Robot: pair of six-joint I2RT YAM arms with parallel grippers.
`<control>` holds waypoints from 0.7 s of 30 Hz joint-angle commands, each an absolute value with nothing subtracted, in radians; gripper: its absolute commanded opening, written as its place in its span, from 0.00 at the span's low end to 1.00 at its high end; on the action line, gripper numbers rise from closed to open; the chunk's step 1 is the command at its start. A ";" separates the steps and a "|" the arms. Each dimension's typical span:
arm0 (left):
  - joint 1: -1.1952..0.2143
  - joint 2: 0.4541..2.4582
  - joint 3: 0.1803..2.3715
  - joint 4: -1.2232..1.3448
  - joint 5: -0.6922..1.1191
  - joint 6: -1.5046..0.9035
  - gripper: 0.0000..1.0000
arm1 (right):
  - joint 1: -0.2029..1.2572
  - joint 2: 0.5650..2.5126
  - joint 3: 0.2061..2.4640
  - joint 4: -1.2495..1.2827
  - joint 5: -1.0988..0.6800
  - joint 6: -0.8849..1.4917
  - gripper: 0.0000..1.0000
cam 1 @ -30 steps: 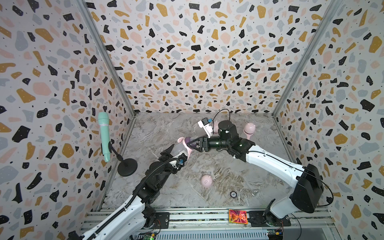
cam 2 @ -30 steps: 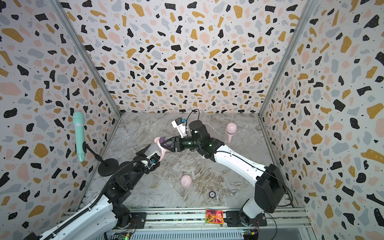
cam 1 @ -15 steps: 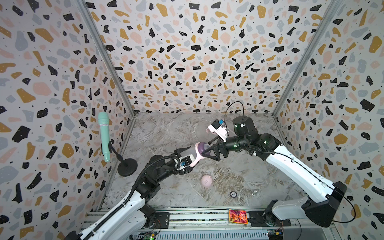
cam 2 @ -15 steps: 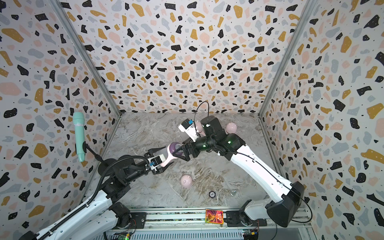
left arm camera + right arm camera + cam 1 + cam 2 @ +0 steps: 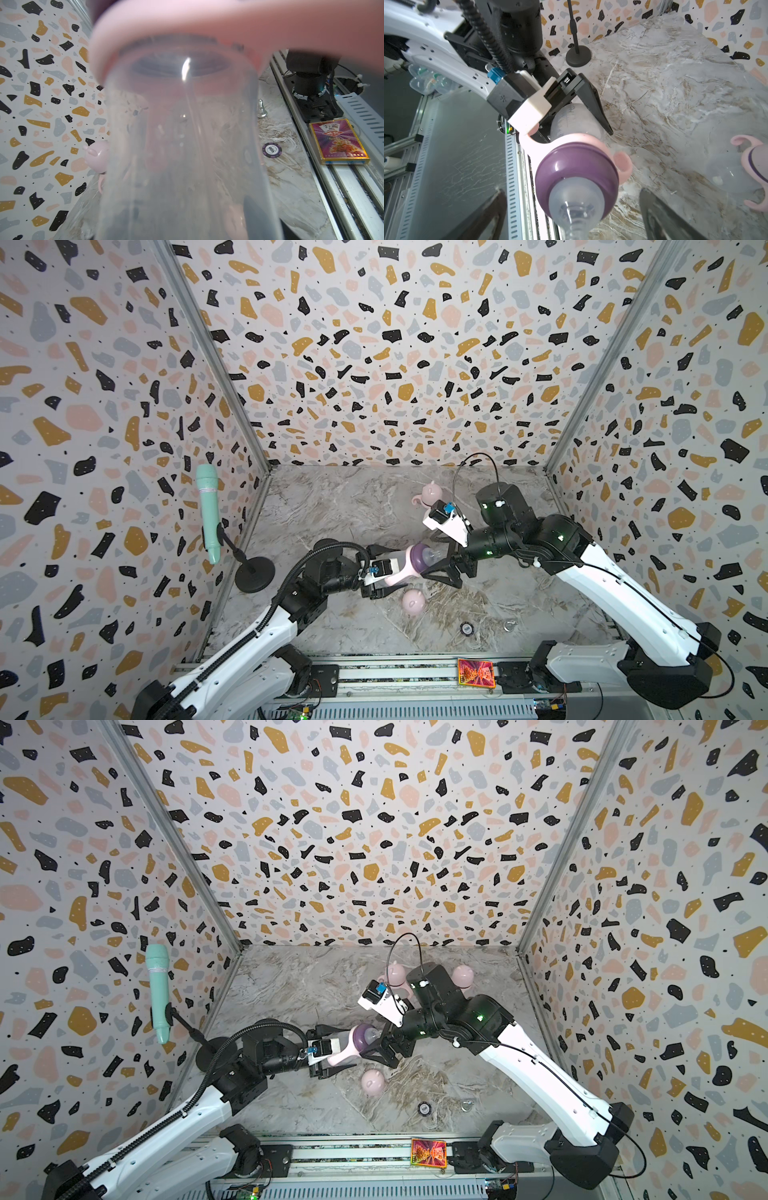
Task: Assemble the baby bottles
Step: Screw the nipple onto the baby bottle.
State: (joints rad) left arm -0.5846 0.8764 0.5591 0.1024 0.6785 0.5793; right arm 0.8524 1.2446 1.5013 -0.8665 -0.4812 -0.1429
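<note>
Clear bottle [image 5: 577, 158] – seemingly empty – in left fingers [image 5: 593, 108].

white links [image 5: 623, 595], black joints [image 5: 503, 506], ribbed black cable [image 5: 287, 577], blue connectors [image 5: 446, 509], green leds [image 5: 480, 1017]

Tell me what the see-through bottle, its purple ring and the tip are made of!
The bottle looks like clear, slightly frosted hard plastic: the marble table shows through it. The purple ring seems to be smooth, glossy plastic, with bright glints of light on it. The tip is probably soft silicone or rubber: cloudy, see-through and rounded.
</note>
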 commanded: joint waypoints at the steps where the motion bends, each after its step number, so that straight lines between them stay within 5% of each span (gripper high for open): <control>1: -0.586 0.871 0.603 0.128 0.735 0.591 0.24 | 0.872 1.236 1.520 -0.907 -0.394 -0.184 0.99; 21: -0.587 0.869 0.610 0.112 0.739 0.603 0.24 | 0.874 1.257 1.489 -0.878 -0.449 -0.166 0.97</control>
